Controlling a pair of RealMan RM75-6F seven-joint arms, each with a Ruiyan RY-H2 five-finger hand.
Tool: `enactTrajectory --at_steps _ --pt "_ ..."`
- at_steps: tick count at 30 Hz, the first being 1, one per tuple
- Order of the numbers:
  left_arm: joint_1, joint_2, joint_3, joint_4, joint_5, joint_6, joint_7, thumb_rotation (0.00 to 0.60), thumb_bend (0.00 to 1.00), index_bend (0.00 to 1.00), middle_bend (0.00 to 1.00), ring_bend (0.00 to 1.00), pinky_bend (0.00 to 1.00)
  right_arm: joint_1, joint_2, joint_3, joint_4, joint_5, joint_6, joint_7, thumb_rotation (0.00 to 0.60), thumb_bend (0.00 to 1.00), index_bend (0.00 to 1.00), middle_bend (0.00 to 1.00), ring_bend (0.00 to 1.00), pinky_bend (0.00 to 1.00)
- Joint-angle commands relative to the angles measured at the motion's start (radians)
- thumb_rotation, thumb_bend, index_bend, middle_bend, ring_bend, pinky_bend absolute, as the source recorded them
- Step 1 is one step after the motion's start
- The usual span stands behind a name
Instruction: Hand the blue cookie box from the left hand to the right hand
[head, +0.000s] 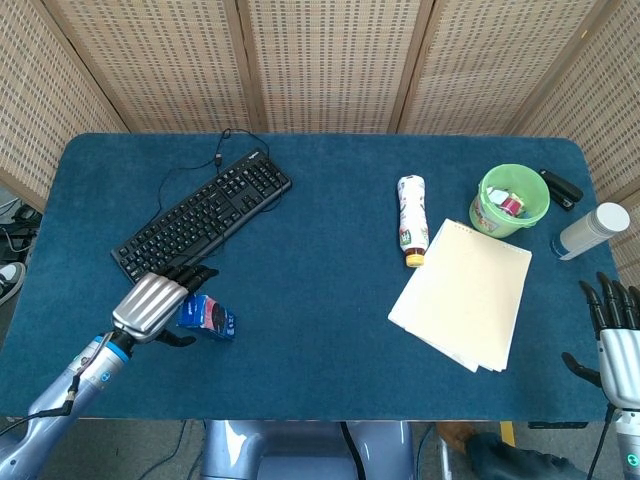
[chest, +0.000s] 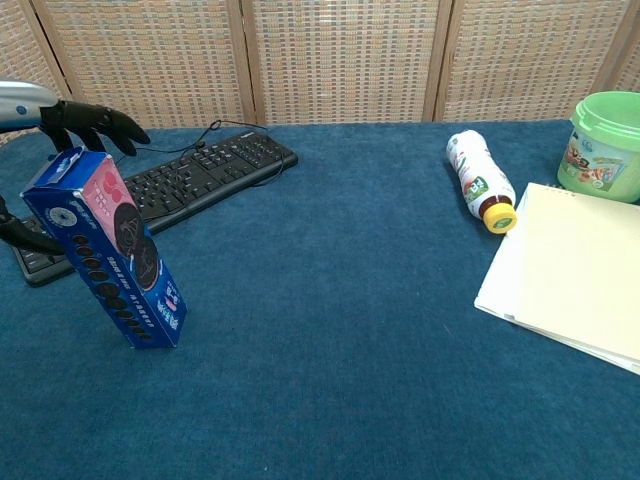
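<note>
The blue cookie box (head: 208, 316) (chest: 108, 250) stands upright and leaning on the blue table, in front of the keyboard. My left hand (head: 158, 300) (chest: 62, 118) hovers at the box's top from the left, fingers spread above it and thumb (chest: 18, 231) at its near left side; no grip on the box shows. My right hand (head: 617, 335) is open with fingers apart at the table's right front edge, far from the box, and shows only in the head view.
A black keyboard (head: 203, 218) lies behind the box. To the right are a lying bottle (head: 411, 218), a cream notepad (head: 464, 292), a green tub (head: 513, 199), a black stapler (head: 561, 187) and a white cylinder (head: 591, 230).
</note>
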Motion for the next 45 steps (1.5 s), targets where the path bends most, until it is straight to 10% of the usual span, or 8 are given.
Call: enactTrajectory --at_steps 1,7,12,19,33,45 --pt "-0.016 -0.012 0.000 -0.003 -0.022 -0.004 0.021 0.600 0.00 0.28 0.30 0.32 0.39 0.000 0.000 0.001 0.001 0.002 -0.001 0.000 0.600 0.00 0.10 0.00 0.00 0.00" --pt "-0.032 -0.025 0.008 -0.004 -0.056 0.012 0.063 0.600 0.00 0.44 0.43 0.40 0.47 0.003 -0.003 0.000 0.003 0.003 -0.007 -0.002 0.600 0.00 0.10 0.00 0.00 0.00" --pt "-0.038 -0.040 0.012 0.014 -0.056 0.024 0.056 0.600 0.30 0.72 0.64 0.53 0.57 0.003 -0.004 -0.001 0.003 0.003 -0.008 -0.003 0.600 0.00 0.10 0.00 0.00 0.00" --pt "-0.032 -0.011 -0.007 0.018 -0.052 0.041 -0.023 0.600 0.49 0.79 0.69 0.57 0.59 0.005 -0.007 -0.003 0.002 0.003 -0.013 -0.009 0.600 0.00 0.10 0.00 0.00 0.00" --pt "-0.002 -0.210 -0.173 0.317 0.124 0.005 -1.181 0.600 0.48 0.81 0.70 0.57 0.59 0.091 0.029 0.030 -0.025 0.067 -0.165 0.029 0.600 0.00 0.10 0.00 0.00 0.00" --pt "-0.106 -0.577 -0.281 0.486 -0.055 -0.007 -1.358 0.600 0.47 0.80 0.70 0.57 0.59 0.239 0.120 0.118 -0.138 0.152 -0.360 0.143 0.600 0.00 0.09 0.00 0.00 0.00"
